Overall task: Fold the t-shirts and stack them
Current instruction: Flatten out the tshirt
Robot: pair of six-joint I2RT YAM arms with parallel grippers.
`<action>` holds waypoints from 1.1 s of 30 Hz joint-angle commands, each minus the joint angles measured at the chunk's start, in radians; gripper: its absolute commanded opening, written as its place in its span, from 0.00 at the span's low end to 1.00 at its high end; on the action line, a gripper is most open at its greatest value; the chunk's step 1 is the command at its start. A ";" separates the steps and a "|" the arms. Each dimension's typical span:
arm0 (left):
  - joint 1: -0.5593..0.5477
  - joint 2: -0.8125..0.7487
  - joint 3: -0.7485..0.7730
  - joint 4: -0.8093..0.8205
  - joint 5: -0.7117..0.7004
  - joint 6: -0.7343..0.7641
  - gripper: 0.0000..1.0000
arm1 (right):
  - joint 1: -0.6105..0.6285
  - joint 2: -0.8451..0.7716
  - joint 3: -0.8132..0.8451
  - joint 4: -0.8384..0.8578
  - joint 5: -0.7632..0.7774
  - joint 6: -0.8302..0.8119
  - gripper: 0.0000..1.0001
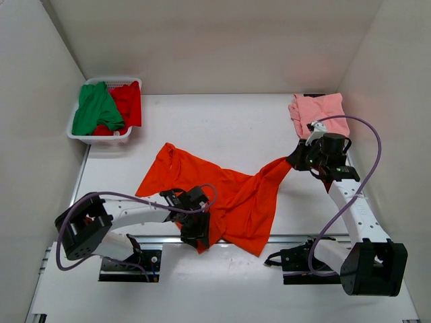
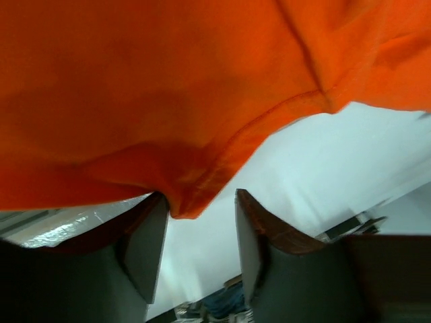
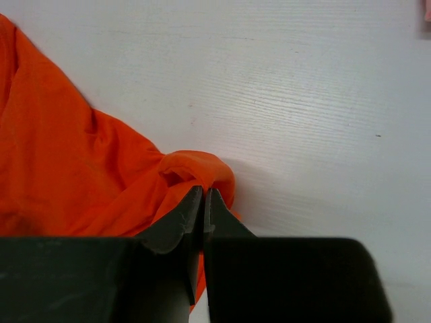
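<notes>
The orange t-shirt lies spread and rumpled across the table's middle. My right gripper is shut on its right corner, with the cloth bunched at the closed fingertips of the gripper. My left gripper is at the shirt's near lower edge. It is open, and the shirt's hem hangs over it and touches the left finger. The pink t-shirt lies folded at the back right. The green t-shirt and the red t-shirt lie in the basket.
A white plastic basket stands at the back left corner. White walls close in the table on the left, back and right. A metal rail runs along the near edge by the arm bases.
</notes>
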 commanded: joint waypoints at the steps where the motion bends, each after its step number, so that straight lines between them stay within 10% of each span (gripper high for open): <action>1: -0.018 0.054 0.035 -0.024 -0.060 0.053 0.53 | -0.011 -0.020 0.002 0.055 -0.029 -0.004 0.00; 6: -0.019 0.085 0.025 -0.025 -0.052 0.073 0.00 | -0.019 -0.013 -0.002 0.061 -0.048 -0.007 0.00; 13: 0.085 -0.002 0.181 -0.182 -0.132 0.159 0.00 | -0.019 -0.003 0.016 0.064 -0.046 -0.005 0.00; 20: 0.597 -0.056 0.961 -0.454 -0.192 0.407 0.00 | -0.021 0.055 0.287 0.034 -0.057 -0.012 0.00; 25: 0.738 0.015 1.386 -0.463 -0.169 0.402 0.00 | -0.028 0.063 0.496 0.045 -0.087 0.027 0.01; 33: 0.732 -0.206 1.348 -0.169 -0.282 0.316 0.00 | -0.057 -0.036 0.683 0.019 -0.092 0.001 0.00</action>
